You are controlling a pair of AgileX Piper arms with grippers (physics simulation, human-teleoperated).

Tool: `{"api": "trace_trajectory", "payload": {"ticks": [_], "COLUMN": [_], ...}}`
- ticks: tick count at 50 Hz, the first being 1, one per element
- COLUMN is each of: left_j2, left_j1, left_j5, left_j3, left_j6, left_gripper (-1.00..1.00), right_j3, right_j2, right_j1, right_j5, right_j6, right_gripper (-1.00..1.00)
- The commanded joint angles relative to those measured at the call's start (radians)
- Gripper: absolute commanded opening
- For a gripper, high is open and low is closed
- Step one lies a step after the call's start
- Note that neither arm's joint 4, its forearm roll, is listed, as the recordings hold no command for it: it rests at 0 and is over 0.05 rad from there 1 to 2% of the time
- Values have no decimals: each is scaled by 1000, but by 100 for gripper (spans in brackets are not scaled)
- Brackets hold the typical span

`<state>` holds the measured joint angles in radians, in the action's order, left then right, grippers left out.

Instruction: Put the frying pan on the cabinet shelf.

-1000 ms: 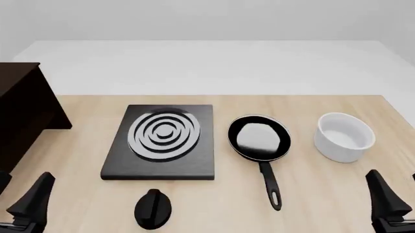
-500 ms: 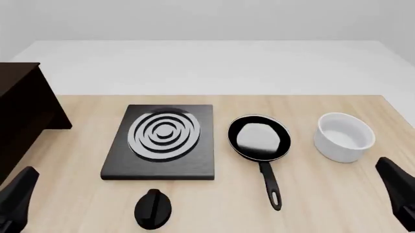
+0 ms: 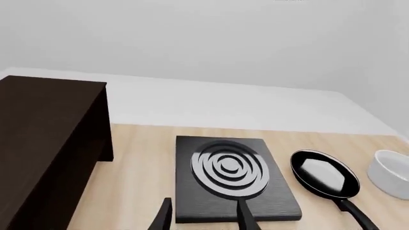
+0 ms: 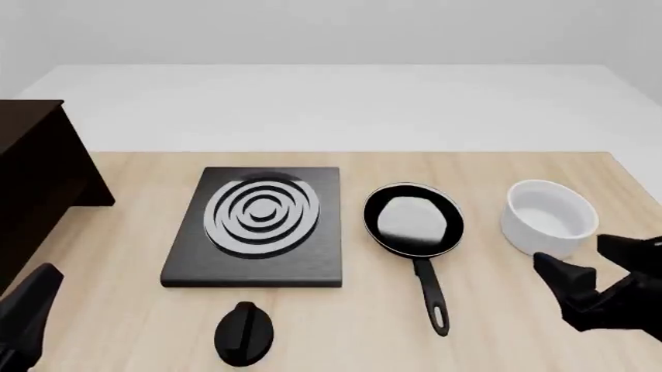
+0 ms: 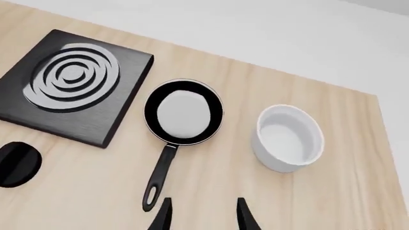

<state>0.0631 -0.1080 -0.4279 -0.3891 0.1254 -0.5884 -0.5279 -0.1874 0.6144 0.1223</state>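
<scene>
The frying pan [image 4: 413,220] lies flat on the table right of centre, its long black handle [image 4: 432,293] pointing toward the near edge. It also shows in the right wrist view [image 5: 184,111] and the left wrist view [image 3: 323,173]. The dark cabinet shelf [image 4: 29,182] stands at the far left, large in the left wrist view [image 3: 45,143]. My right gripper [image 4: 598,263] hovers open, right of the pan's handle and in front of the bowl, holding nothing. Its fingertips [image 5: 164,214] frame bare table. My left gripper [image 4: 27,308] sits low at the near left, open [image 3: 203,218] and empty.
A black square stove plate [image 4: 259,225] with silver rings lies left of the pan. A black round knob [image 4: 245,333] sits near the front edge. A white bowl [image 4: 549,218] stands right of the pan, close to my right gripper.
My right gripper has swung in from the near right corner, up and left toward the bowl and pan handle. The left gripper shifted slightly left, then held. The pan has not moved.
</scene>
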Motion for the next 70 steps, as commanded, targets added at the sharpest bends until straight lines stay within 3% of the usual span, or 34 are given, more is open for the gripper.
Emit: {"api": "trace_trajectory", "payload": {"ticks": [1, 3, 4, 5, 10, 11, 12, 13, 15, 17, 19, 21, 25, 34, 42, 48, 70], "left_j2": [8, 7, 6, 6, 12, 12, 12, 14, 16, 17, 22, 22, 21, 29, 29, 31, 32], "left_j1": [-6, -5, -5, -4, -9, -10, -11, -13, -16, -19, -17, -16, -17, -19, -13, -15, -16], "left_j5": [-8, -3, -2, 2, -12, -11, -6, -4, -1, -5, -7, -10, -10, -3, 0, 4, 9], "left_j3": [-18, -12, -10, -5, -15, -15, -8, -5, -2, -9, -19, -24, -22, -17, -14, -7, 2], "left_j6": [13, 14, 14, 15, 24, 22, 24, 25, 28, 16, 24, 28, 30, 30, 31, 30, 33], "left_gripper": [100, 100, 100, 100, 100, 100, 100, 100, 100, 100, 100, 100, 100, 100, 100, 100, 100], "right_j3": [-5, -11, -17, -30, -67, -64, -38, -21, -72, -63, -81, -97, -84, -112, -82, -93, -75], "right_j2": [-143, -161, -161, -184, -223, -249, -282, -288, -293, -314, -314, -331, -373, -457, -510, -546, -650], "right_j1": [14, -30, -9, 1, -48, -51, -89, -104, -32, -39, -25, -48, -65, -105, -120, -150, -169], "right_j5": [-10, -1, -4, -3, -19, -15, -5, -8, -28, -41, -42, -39, -45, -61, -107, -120, -187], "right_j6": [59, 51, 52, 18, -23, -13, 35, 38, -8, 37, 46, -25, 14, -93, -100, -145, -146], "right_gripper": [100, 100, 100, 100, 100, 100, 100, 100, 100, 100, 100, 100, 100, 100, 100, 100, 100]}}
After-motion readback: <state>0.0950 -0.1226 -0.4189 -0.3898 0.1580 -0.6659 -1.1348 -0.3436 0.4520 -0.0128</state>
